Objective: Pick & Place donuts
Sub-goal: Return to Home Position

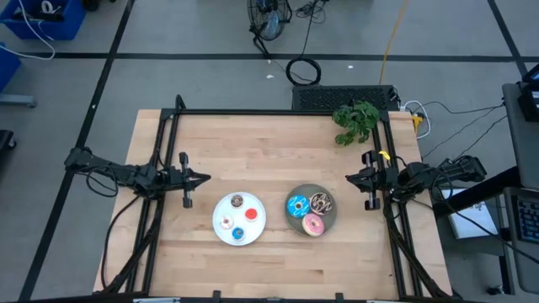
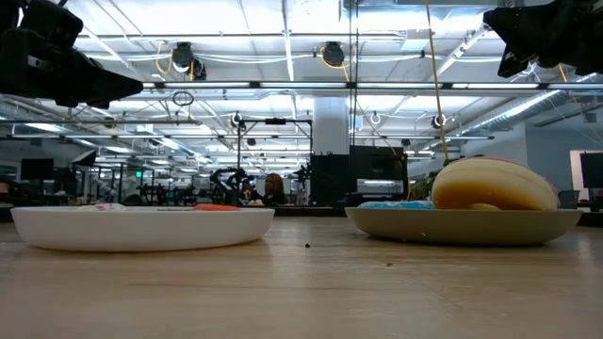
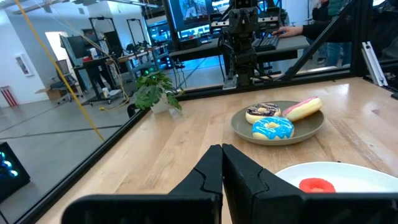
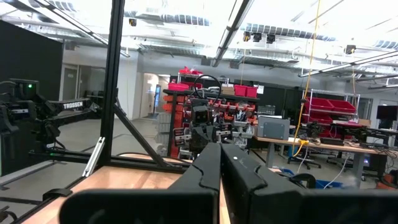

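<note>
A white plate [image 1: 255,225] near the table's middle carries four tiny donuts: brown [image 1: 237,201], white [image 1: 226,222], red [image 1: 250,212] and blue [image 1: 238,233]. To its right a grey plate [image 1: 330,217] carries the larger blue [image 1: 296,204], dark brown sprinkled [image 1: 321,201] and pink [image 1: 313,224] donuts. My left gripper [image 1: 202,178] hovers shut, left of and beyond the white plate. My right gripper [image 1: 349,178] hovers shut, right of and beyond the grey plate. The left wrist view shows the grey plate [image 3: 311,130] and the red donut [image 3: 317,185].
A small green plant [image 1: 355,120] stands at the table's far right corner. Black frame rails [image 1: 278,112] run along the far edge and both sides. Bare wood lies in front of the plates and across the far half of the table.
</note>
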